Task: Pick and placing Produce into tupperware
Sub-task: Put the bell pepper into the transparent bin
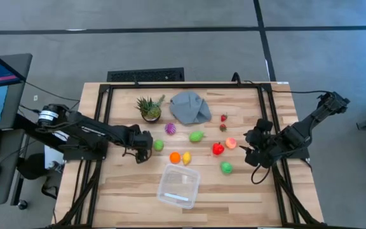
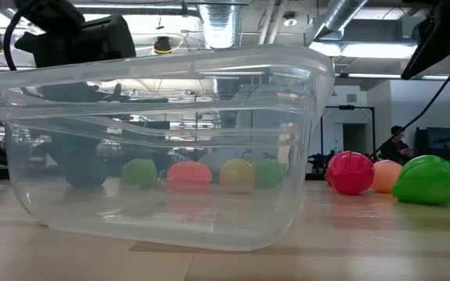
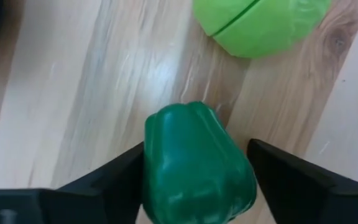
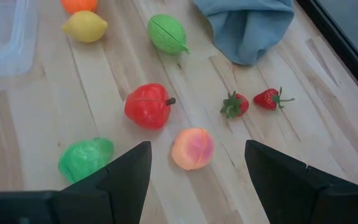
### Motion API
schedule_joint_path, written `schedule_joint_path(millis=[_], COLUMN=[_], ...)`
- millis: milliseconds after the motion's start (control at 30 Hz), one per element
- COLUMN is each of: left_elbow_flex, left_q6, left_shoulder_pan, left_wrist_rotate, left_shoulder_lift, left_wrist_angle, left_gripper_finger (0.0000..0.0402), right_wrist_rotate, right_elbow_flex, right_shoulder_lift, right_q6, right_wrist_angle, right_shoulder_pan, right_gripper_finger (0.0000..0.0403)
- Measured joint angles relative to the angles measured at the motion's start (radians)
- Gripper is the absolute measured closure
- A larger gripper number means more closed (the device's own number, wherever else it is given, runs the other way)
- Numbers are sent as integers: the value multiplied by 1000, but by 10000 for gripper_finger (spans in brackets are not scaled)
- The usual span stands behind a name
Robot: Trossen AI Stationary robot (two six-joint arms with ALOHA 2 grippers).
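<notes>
A dark green toy pepper [image 3: 197,165] lies on the wooden table, left of the other produce, with my left gripper [image 3: 194,146] closing on it; the high view shows that gripper [image 1: 146,145] beside the pepper [image 1: 159,145]. The clear tupperware [image 1: 178,186] stands near the front edge, with nothing in it. My right gripper [image 4: 197,146] hovers open above the table's right side, over a peach [image 4: 192,148], touching nothing. A red fruit [image 4: 146,106], a green one [image 4: 84,158], a lemon [image 4: 86,27] and two strawberries [image 4: 235,104] lie loose. My left gripper has the pepper between its two fingers, one finger [image 3: 120,174] against one side and the other [image 3: 278,168] at the opposite side [image 3: 244,168]. The fingers come steeply from above, slanting toward the table's right. The pepper rests on the table.
A spiky potted plant [image 1: 150,108] and a grey cloth [image 1: 190,107] sit at the far side. A light green fruit [image 3: 260,22] lies just beyond the pepper, with a purple item [image 1: 170,128] and an orange [image 1: 175,156] close by. Black frame rails run along the table's edges.
</notes>
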Motion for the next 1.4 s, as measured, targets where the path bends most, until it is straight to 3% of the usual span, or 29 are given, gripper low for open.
schedule_joint_path(millis=[167,500,733,1000,1200,1400], left_elbow_flex=[0,-4,-3,-2,-1,-1], left_q6=[-15,-41,-52,-91,-116,-141], left_shoulder_pan=[-1,0,1,-3,-32,-68], left_wrist_rotate=[6,-3,-9,-9,-8,-8], left_shoulder_lift=[0,-36,-135,-269,-358,-407], left_wrist_angle=[1,-1,-2,-3,0,46], left_gripper_finger=[197,166,197,176,198,183], right_wrist_rotate=[0,0,0,0,0,4], right_elbow_flex=[0,0,0,0,0,0], right_shoulder_lift=[0,0,0,0,0,0], right_q6=[1,16,17,18,23,25], right_wrist_angle=[0,4,4,4,4,4], right_shoulder_pan=[0,0,0,0,0,0], right_gripper_finger=[121,121,121,121,121,121])
